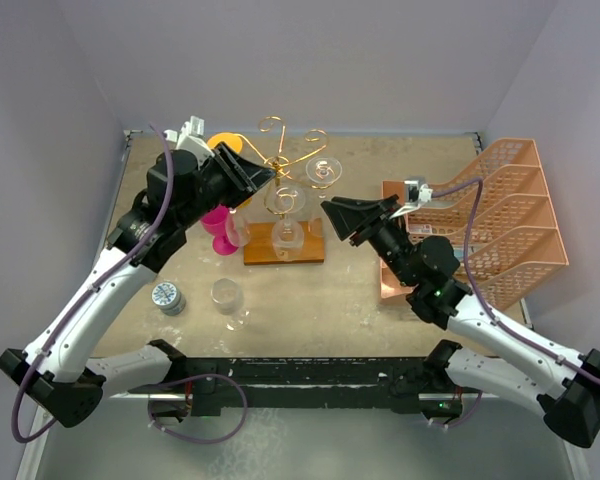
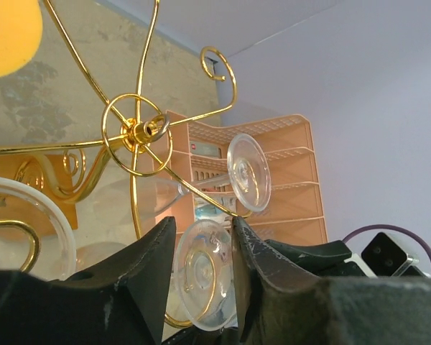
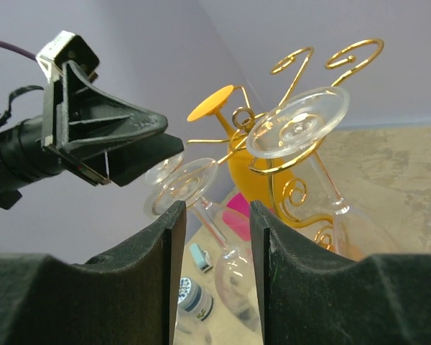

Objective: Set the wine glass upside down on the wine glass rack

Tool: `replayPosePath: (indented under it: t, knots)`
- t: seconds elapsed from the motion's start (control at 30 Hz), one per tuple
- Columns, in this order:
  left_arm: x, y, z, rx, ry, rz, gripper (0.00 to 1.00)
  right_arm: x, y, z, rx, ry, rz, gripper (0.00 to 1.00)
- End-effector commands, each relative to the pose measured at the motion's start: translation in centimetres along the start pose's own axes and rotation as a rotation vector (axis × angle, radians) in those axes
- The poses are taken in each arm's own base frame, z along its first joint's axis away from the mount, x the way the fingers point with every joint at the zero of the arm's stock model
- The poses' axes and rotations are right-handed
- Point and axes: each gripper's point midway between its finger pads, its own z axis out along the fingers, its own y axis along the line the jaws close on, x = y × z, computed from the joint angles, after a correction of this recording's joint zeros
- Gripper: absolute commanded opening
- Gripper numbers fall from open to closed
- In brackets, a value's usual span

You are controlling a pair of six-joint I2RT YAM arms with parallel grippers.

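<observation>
A salmon-pink tiered tray organizer [image 1: 500, 220] stands at the right edge of the table [image 1: 350, 300], its four sloping trays stepped from far to near. A few small items lie in the trays, too small to tell. On the near left of the mottled beige tabletop sits a small round tin [image 1: 168, 297] with a blue-and-white lid. Just to the tin's right stands a clear stemmed glass [image 1: 227, 298], touching nothing. Farther back on the left is a magenta plastic goblet [image 1: 218, 225], partly hidden. Behind the magenta one, near the far edge, an orange-yellow goblet [image 1: 225, 142] hangs from a gold rack with its flat foot uppermost. Plain lilac walls [image 1: 300, 60] close the scene.
</observation>
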Motion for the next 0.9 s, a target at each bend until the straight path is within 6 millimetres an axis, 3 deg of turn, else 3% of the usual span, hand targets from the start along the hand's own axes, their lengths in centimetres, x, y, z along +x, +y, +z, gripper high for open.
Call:
replayPosePath:
  t: [0.0, 0.27, 0.43, 0.53, 0.7, 0.87]
  knots:
    - [-2.2, -1.1, -1.5, -0.014, -0.063, 0.103, 0.36, -1.1, 0.5, -0.4, 0.002, -0.016, 0.011, 0.43]
    - [-5.0, -0.5, -5.0, -0.123, -0.134, 0.297, 0.43, 0.1, 0.2, -2.2, 0.014, 0.072, -0.039, 0.5]
    - [-5.6, 3.8, -9.5, -0.33, -0.153, 0.396, 0.46, -0.6, -0.5, -2.7, 0.058, 0.052, -0.035, 0.5]
    - [-4.3, 6.9, -12.2, -0.434, -0.109, 0.408, 0.47, -0.8, -1.0, -2.3, 0.087, 0.031, -0.018, 0.5]
    - [-0.3, 11.6, -15.5, -0.554, 0.053, 0.404, 0.47, -1.2, -2.1, -1.6, 0.154, -0.019, 0.031, 0.5]
    - [4.6, 15.5, -15.5, -0.6, 0.246, 0.378, 0.47, -2.2, -2.6, -1.8, 0.185, -0.094, 0.114, 0.49]
